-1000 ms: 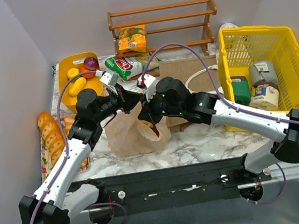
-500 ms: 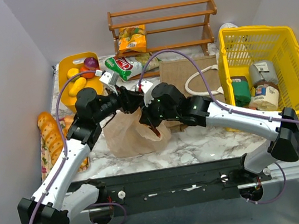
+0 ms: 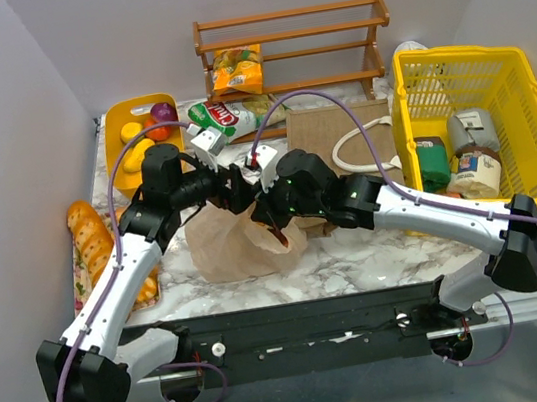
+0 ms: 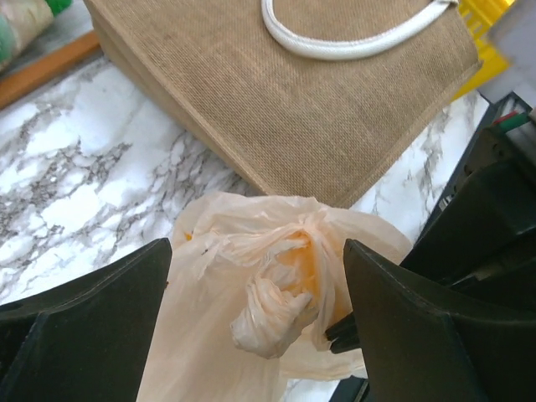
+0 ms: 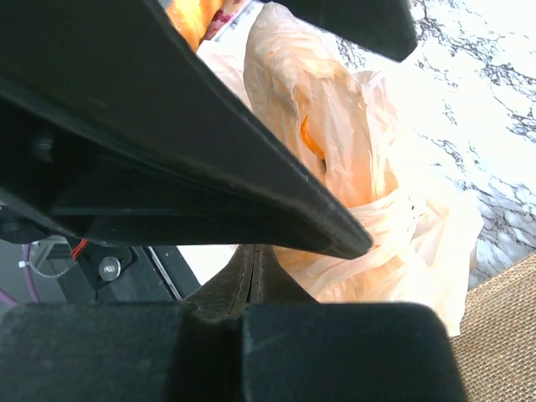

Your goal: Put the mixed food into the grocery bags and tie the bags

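The peach plastic grocery bag sits filled on the marble, its top twisted into a knot. My left gripper hangs open over that knot, with nothing between its fingers. My right gripper is shut on a strand of the bag beside the knot; its jaws are pressed together against the plastic bag. The tan jute tote lies flat behind them. A green and red snack packet lies at the back.
A yellow mesh basket with jars stands at the right. At the back is a wooden rack holding a yellow packet. A yellow tray of fruit and a bread loaf are at the left.
My left gripper has opened and let go of the bag's top, and its arm has come down a little. The right gripper has stayed shut by the knot.
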